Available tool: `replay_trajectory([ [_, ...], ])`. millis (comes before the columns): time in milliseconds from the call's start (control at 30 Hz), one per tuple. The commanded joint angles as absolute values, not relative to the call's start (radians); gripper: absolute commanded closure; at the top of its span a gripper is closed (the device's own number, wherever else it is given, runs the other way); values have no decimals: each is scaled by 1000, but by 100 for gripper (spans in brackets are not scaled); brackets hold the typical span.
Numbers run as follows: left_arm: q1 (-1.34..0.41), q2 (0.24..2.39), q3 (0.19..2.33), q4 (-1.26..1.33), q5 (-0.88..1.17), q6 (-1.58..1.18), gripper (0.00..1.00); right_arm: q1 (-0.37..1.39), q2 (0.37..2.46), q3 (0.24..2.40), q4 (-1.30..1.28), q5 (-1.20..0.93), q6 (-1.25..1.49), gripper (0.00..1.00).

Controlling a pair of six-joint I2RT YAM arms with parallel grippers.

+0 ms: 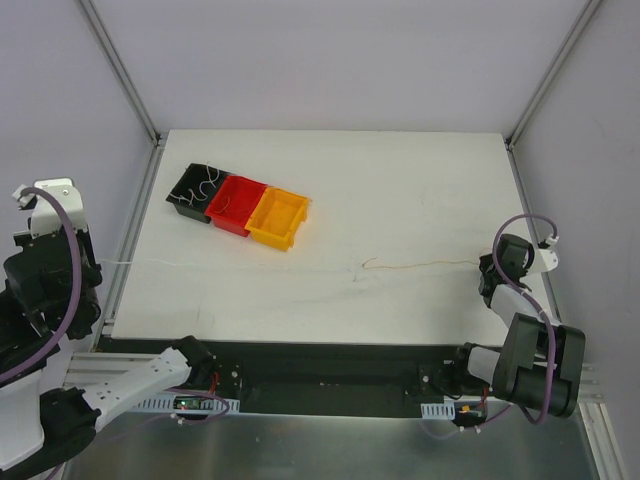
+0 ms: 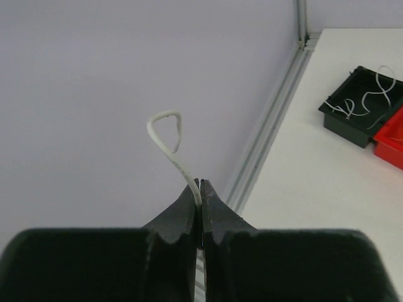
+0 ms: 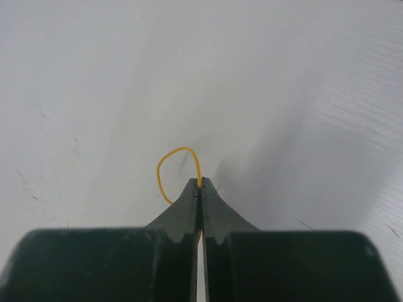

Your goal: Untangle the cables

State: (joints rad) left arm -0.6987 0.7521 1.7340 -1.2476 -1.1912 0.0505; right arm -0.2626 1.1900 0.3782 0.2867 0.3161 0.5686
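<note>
Two thin cables lie stretched end to end across the white table (image 1: 400,190). A whitish cable (image 1: 220,266) runs from the left edge toward the middle. An orange-tan cable (image 1: 420,265) runs from the middle to the right. My left gripper (image 1: 97,266) is off the table's left edge, shut on the whitish cable's end, which loops above the fingertips in the left wrist view (image 2: 165,129). My right gripper (image 1: 485,268) is low over the table's right side, shut on the orange cable's end, which loops in the right wrist view (image 3: 170,157). Where the two cables meet is too fine to read.
Three small bins stand in a row at the back left: black (image 1: 197,192) with whitish wire inside, red (image 1: 236,204), yellow (image 1: 277,217). The black bin (image 2: 362,104) and red bin (image 2: 391,141) also show in the left wrist view. Grey walls and metal frame posts (image 1: 120,70) enclose the table.
</note>
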Motion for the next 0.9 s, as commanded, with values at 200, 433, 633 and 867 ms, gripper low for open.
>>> replay_trajectory([
  [200, -648, 801, 1554, -1213, -1140, 24, 100, -276, 1143, 373, 310, 333, 563, 100],
  [433, -637, 871, 1275, -887, -236, -216, 100, -238, 1199, 400, 469, 117, 492, 100],
  [633, -637, 1076, 1120, -489, 416, -307, 98, -172, 1350, 491, 555, -126, 434, 100],
  [867, -733, 1454, 1137, -276, 588, -347, 95, -161, 1374, 509, 568, -167, 422, 100],
])
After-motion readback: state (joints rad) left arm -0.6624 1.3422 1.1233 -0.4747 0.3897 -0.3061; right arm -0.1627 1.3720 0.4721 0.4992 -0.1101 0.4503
